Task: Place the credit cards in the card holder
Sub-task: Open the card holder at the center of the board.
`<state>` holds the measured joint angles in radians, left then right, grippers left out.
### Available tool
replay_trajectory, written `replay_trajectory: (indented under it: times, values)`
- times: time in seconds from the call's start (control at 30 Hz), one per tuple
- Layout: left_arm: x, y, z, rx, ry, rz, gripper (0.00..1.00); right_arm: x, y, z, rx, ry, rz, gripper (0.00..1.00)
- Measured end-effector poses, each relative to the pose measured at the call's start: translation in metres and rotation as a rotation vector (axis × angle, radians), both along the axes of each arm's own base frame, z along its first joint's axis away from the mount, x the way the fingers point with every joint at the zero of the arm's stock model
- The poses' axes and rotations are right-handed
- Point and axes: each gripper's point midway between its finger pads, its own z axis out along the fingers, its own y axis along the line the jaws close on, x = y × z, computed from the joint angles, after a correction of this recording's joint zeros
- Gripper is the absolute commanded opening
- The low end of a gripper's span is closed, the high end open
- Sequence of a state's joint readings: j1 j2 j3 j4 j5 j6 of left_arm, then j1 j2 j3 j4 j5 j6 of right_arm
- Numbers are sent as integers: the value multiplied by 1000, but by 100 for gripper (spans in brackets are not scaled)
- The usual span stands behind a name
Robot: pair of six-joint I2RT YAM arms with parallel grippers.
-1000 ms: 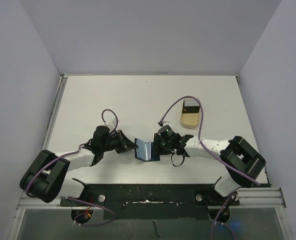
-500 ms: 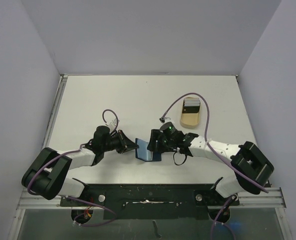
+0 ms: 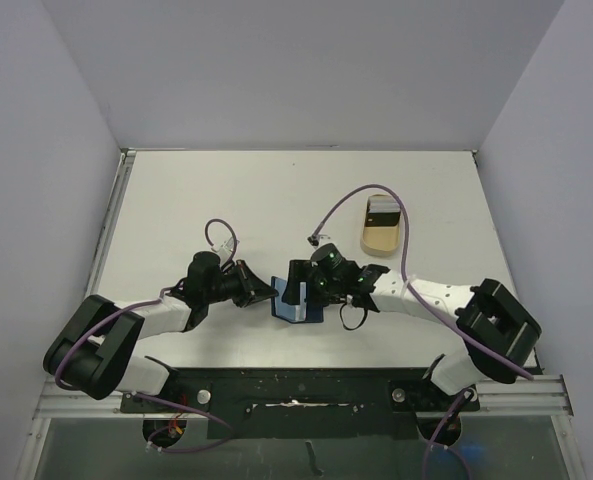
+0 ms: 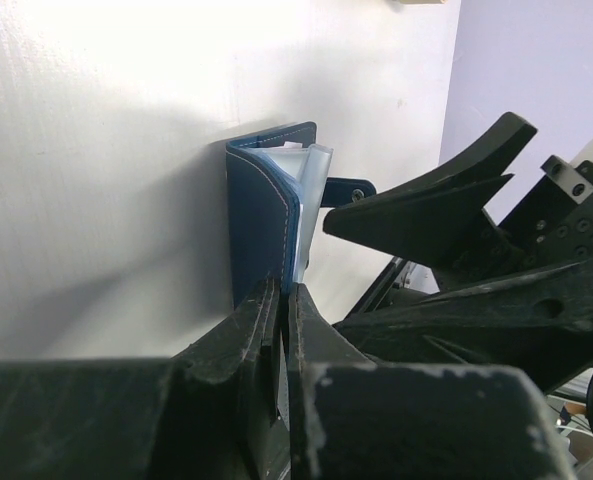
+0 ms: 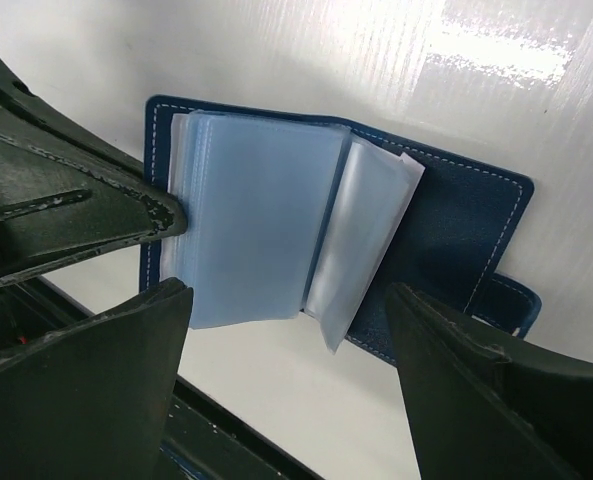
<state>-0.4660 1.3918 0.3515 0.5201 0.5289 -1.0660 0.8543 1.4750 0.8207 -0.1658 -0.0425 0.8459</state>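
**1. Holder** (image 5: 446, 230): navy cover, centre of the top view, between the two grippers. It is part-open like a book, with the clear sleeves (image 5: 256, 230) fanned out toward the right wrist camera. I cannot tell whether the free cover lies flat on the table (image 3: 226, 200) or stands off it. I judge it is held this way so the pockets face the arm that will feed them.

**2. Left gripper** (image 4: 279, 292): clamped tight on one cover of the holder, at the lower middle of the left wrist view. I use it as a vice, so the holder neither folds shut nor slides when something pushes into it.

**3. Right gripper** (image 5: 288, 292): jaws spread wide, one at the lower left and one at the lower right of its own view, straddling the sleeves. There is nothing between them and no card is carried. I judge it is placed here to part or check the sleeves, not to insert.

**4. Cards** (image 3: 381, 210): dark and pale, lying at the far end of the dish (image 3: 380, 240), right of centre in the top view and well apart from the holder. The count is not legible. I see none in the sleeves, so loading looks not yet begun.

**5. Next need, my estimate:** the right arm fetches a card from the dish while the left grip holds.
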Motion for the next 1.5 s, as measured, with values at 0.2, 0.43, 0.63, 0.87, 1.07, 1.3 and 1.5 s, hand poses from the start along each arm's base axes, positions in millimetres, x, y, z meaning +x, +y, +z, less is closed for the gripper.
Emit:
replay_trajectory:
  times: [0.2,0.43,0.63,0.87,1.07,1.3,1.5]
  values:
    - [0,0,0,0,1,1,0,-5,3,-11,-13,33,19,80]
    - [0,0,0,-2,3,1,0,-5,8,-14,-3,45,32,81]
    - [0,0,0,-2,3,2,0,-5,9,-19,-10,54,34,79]
    - [-1,0,-1,-1,5,2,0,-4,7,-21,-20,50,26,78]
    - [-1,0,-1,0,6,2,0,-1,3,-23,-43,40,7,77]
    - [-1,0,-1,0,6,2,8,0,-11,-31,-109,41,-25,77]
    - [-1,1,-2,3,7,5,15,-1,-15,-33,-126,42,-30,77]
